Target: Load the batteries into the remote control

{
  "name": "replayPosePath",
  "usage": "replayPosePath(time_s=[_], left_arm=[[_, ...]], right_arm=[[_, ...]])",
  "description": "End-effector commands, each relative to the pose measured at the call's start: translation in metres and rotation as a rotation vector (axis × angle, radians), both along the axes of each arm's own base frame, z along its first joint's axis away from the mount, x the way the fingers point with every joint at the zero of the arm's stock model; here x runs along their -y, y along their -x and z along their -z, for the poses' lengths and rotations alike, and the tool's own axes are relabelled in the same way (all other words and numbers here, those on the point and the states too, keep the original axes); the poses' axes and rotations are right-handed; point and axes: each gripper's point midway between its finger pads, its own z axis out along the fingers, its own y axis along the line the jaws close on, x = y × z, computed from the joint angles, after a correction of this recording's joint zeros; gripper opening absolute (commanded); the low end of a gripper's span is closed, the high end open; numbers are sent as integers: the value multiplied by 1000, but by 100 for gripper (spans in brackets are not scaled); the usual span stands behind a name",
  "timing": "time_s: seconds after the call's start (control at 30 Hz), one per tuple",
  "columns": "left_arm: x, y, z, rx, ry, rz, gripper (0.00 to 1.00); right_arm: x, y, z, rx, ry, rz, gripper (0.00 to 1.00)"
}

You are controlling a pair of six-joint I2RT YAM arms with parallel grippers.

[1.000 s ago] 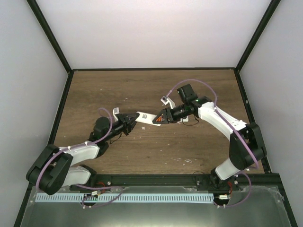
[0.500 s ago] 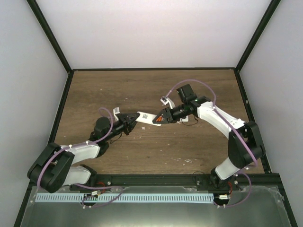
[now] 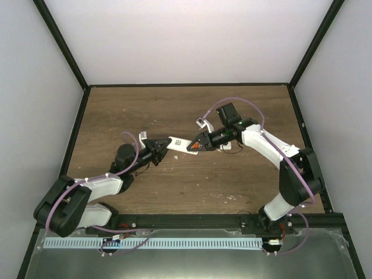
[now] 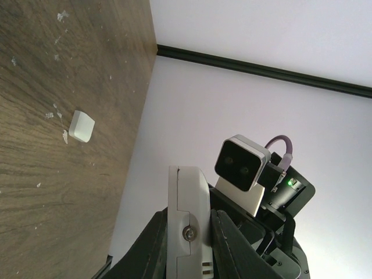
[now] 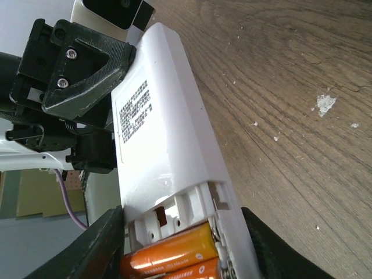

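**Wood table: remote held between both grippers**

Wood-grain table [image 3: 186, 110] fills the floor of a booth with white walls [image 3: 186, 40] and a black frame [image 3: 186, 85]. We find the remote [image 3: 179, 144] near the table's middle, raised off the surface and lying left to right between the two arms.

On the left gripper [image 3: 161, 149], the jaws are closed on the remote's left end. In the left wrist view we see the remote edge-on, pinched between the two black fingers [image 4: 148, 250].

On the right gripper [image 3: 197, 143], the fingers stand one on each side of the remote's right end. We cannot tell whether they press on the casing or merely flank it.

Both orange batteries [image 5: 168, 251] lie side by side in the open compartment at the remote's right end, between the right fingers. One of them is partly cut off at the view's lower edge. The back of the remote, with a printed label [image 5: 133, 113], faces the right wrist camera [image 4: 241, 164].

We see the cover [image 4: 81, 126], a small white piece, lying flat on the table well apart from the remote. It shows in the left wrist view, with white flecks near it.
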Motion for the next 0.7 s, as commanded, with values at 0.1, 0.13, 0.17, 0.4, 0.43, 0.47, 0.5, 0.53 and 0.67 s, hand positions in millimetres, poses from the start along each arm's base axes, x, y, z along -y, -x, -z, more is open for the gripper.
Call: replayPosePath(time_s=[0.1,0.13,0.17,0.4,0.43,0.47,0.5,0.53,0.67], left_arm=[[0,-3,-25,98,39,-14,0],[0,-3,-26,104,41,-13,0],[0,-2,-26,106,42,-13,0],[-6,-2,-35,153,76,-42,0],[-6,-2,-37,160,78,-44,0],[-6,-2,-38,164,81,-43,0],[-6,-2,-40,169,82,-44,0],[-6,-2,-41,175,85,-47,0],[-9,-2,-44,190,97,-60,0]], right_arm=[[-7,-7,-27,53,-72,-13,40],[-7,-7,-28,55,-77,-14,40],[-7,-7,-29,57,-82,-16,39],[-9,-4,-33,54,-113,-22,37],[-9,-5,-33,56,-115,-20,37],[-9,-4,-33,56,-115,-20,37],[-9,-4,-33,57,-115,-20,37],[-9,-4,-34,60,-116,-20,37],[-8,-5,-36,77,-114,-15,42]])
